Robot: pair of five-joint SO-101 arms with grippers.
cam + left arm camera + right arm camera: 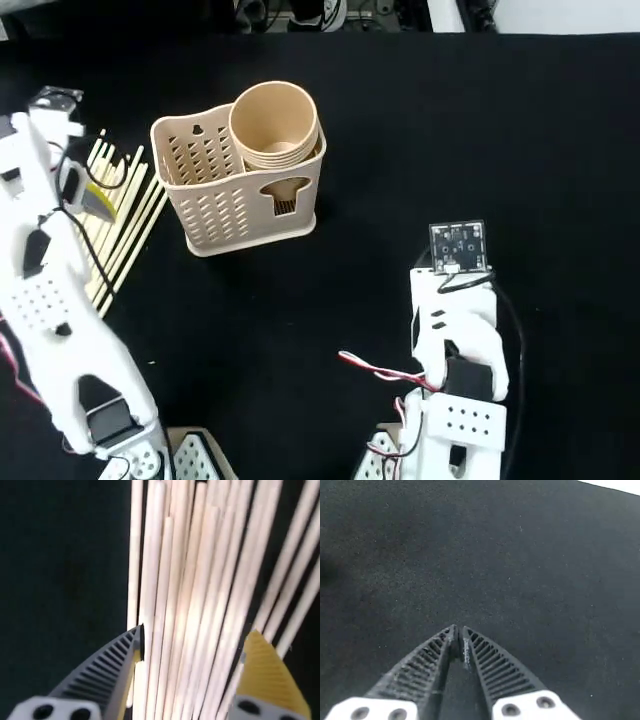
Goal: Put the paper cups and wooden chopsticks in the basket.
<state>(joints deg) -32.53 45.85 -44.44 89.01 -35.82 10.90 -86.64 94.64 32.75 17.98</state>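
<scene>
Paper cups (275, 125) nested upright in the basket (225, 205), at its end away from the left edge of the tabletop (470, 130). Wooden chopsticks (130, 225) lying loose just beside the basket, toward that left edge. Left hand (196, 632) spread wide, straddling the bundle. Right hand (457, 634) pressed together, low over the tabletop right of its centre.

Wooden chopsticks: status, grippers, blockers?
Left gripper open, straddling pale wooden chopsticks. Right gripper shut, empty. Tan paper cups already in beige slotted basket. Nothing in the way.
</scene>
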